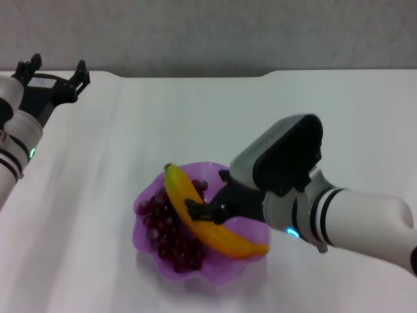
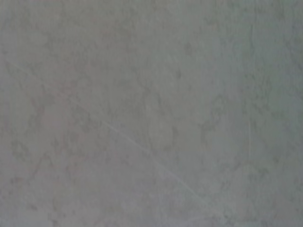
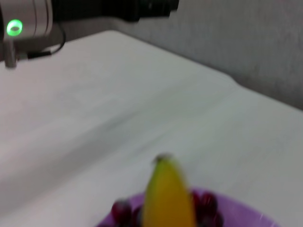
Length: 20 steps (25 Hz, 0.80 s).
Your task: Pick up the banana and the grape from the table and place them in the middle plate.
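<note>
The purple scalloped middle plate (image 1: 225, 274) stands on the white table (image 1: 195, 111) and holds the dark red grape (image 1: 171, 236) bunch. Across the plate, over the grapes, lies the yellow banana (image 1: 218, 236), its green stem end pointing away from me. My right gripper (image 1: 207, 212) reaches in from the right and is opening around the banana at its middle. The right wrist view shows the banana (image 3: 166, 201) end-on above the grape (image 3: 122, 210) and the plate's rim (image 3: 248, 216). My left gripper (image 1: 53, 73) is parked at the far left table edge, open and holding nothing.
A grey wall (image 1: 208, 32) runs behind the table's far edge. The left wrist view shows only a plain grey surface (image 2: 151, 113). My left arm (image 3: 28, 26) appears far off in the right wrist view.
</note>
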Available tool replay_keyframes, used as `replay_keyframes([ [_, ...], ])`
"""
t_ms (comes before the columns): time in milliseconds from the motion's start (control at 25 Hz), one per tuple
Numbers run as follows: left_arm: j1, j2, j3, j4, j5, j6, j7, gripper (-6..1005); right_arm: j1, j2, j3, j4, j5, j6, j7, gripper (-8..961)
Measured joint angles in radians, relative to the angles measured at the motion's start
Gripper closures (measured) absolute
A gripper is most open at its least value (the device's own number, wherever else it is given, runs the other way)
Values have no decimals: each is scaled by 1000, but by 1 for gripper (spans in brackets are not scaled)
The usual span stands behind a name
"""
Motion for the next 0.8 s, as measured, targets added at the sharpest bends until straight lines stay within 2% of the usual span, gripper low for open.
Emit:
replay_keyframes([
  [160, 0, 0, -2, 0, 0, 0, 0, 117, -10, -1, 31, -28, -9, -15, -3, 65],
  [480, 0, 0, 1, 1, 0, 0, 0, 117, -107, 0, 152, -104, -113, -107, -4, 58],
  [640, 0, 0, -1, 1, -2, 0, -3, 117, -135, -1, 207, -49, -135, -238, -4, 59],
  [800, -1, 0, 2, 7, -1, 6, -1, 117, -151, -1, 236, 71, -133, -454, 2, 60],
])
